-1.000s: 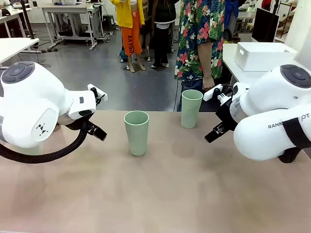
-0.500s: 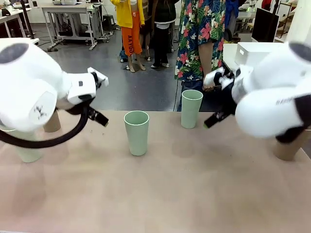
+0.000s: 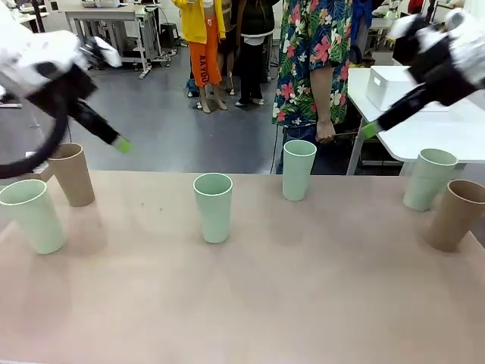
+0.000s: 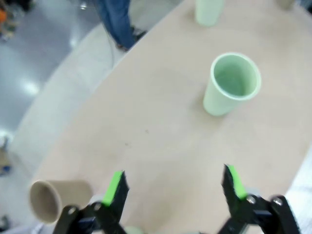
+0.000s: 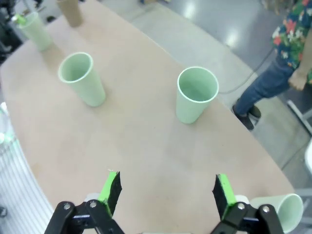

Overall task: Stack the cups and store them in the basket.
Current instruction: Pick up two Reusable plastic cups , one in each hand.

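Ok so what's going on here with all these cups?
Nothing is held yet. The left gripper and right gripper both hang open above the table, empty. Four mint cups and two tan cups stand apart, unstacked. The white basket sits on a side table at far right; a person in a floral shirt stands across the table.

We identify a robotics laboratory: beyond the tan table (image 3: 250,303) lie a polished grey floor (image 3: 189,140) and metal-framed workbenches (image 3: 114,19); past its right end stand a white bench (image 3: 462,130) and a dark monitor (image 3: 413,38).
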Available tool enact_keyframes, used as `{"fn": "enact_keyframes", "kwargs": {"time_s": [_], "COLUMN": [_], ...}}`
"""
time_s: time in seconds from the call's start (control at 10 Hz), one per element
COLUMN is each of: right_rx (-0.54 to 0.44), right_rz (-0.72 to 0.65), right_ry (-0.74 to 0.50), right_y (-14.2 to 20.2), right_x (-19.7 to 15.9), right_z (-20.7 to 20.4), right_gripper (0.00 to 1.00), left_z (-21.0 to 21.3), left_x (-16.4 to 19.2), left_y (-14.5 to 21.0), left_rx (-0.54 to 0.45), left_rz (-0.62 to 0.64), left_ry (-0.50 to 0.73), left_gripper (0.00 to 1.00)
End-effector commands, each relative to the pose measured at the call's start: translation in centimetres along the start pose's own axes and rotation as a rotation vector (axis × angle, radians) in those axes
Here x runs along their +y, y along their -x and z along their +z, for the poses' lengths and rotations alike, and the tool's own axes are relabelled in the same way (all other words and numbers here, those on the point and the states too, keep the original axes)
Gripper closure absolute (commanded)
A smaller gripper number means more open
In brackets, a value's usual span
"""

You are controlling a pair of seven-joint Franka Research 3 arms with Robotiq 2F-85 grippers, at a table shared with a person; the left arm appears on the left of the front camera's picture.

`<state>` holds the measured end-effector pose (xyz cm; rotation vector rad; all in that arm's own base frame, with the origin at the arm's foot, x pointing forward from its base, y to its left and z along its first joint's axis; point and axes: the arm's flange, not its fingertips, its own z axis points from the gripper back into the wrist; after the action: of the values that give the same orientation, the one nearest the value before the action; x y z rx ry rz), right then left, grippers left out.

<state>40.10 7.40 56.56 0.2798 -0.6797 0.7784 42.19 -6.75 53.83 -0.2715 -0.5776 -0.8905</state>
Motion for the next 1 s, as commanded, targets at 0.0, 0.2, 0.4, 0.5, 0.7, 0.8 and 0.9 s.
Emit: {"fn": "enact_keyframes", "kwargs": {"time_s": [0.0,0.2,0.4,0.5,0.7,0.8,0.9], "right_rx": [-0.091,-0.194,-0.282,-0.314,-0.336,-0.346,-0.356], "right_rz": [0.052,0.098,0.111,0.112,0.115,0.117,0.115], "right_ry": [-0.123,-0.163,-0.203,-0.209,-0.222,-0.225,-0.229], "right_y": [4.8,10.2,13.8,14.9,15.6,15.6,15.7], "right_x": [-3.2,-5.2,-6.3,-6.7,-6.8,-6.8,-6.7], "right_z": [4.2,8.5,10.2,10.7,10.7,10.7,10.8], "right_gripper": [0.0,0.0,0.0,0.0,0.0,0.0,0.0], "left_z": [3.4,7.0,9.1,10.0,11.5,11.7,11.9], "left_x": [3.2,5.8,7.8,9.0,10.0,9.9,9.9], "left_y": [3.9,8.5,13.1,14.7,18.3,18.7,19.1], "left_rx": [-0.063,-0.162,-0.252,-0.316,-0.427,-0.439,-0.449], "left_rz": [-0.108,-0.217,-0.254,-0.248,-0.2,-0.206,-0.202], "left_ry": [0.14,0.175,0.213,0.234,0.258,0.25,0.244], "left_gripper": [0.0,0.0,0.0,0.0,0.0,0.0,0.0]}}
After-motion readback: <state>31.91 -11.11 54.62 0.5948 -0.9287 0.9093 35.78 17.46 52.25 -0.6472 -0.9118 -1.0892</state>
